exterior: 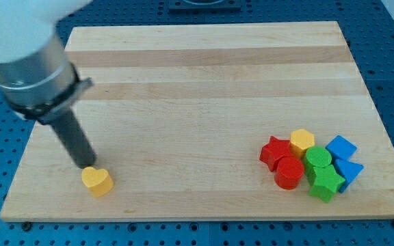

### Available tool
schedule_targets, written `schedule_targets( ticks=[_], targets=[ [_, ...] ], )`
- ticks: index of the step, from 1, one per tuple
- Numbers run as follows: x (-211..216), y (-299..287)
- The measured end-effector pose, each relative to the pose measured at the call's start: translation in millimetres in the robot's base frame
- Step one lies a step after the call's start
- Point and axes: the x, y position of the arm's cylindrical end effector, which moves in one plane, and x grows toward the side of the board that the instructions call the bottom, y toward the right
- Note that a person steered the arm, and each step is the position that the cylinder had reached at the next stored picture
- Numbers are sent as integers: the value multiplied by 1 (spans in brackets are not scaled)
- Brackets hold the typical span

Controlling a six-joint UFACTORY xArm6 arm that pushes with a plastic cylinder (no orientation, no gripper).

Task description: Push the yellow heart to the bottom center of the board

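Though no pincer shows, my tip [88, 165] touches the small, glossy yellow heart [97, 181].

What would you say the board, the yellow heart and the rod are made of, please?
Board: pale wood, likely smooth, with visible grain and lengthwise strips. Yellow heart: probably painted wood or plastic, uniform colour, soft sheen. Rod: dark, matte, perhaps rubber or plastic; my tip sits just up-left of the heart.
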Motion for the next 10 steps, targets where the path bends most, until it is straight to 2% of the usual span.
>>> schedule_targets(
  ticks=[1,3,4,5,6,7,8,10],
  targets=[
    [5,-10],
    [34,88],
    [12,65],
    [-4,3],
    [19,-31],
    [63,-29],
    [84,22],
    [84,167]
  ],
)
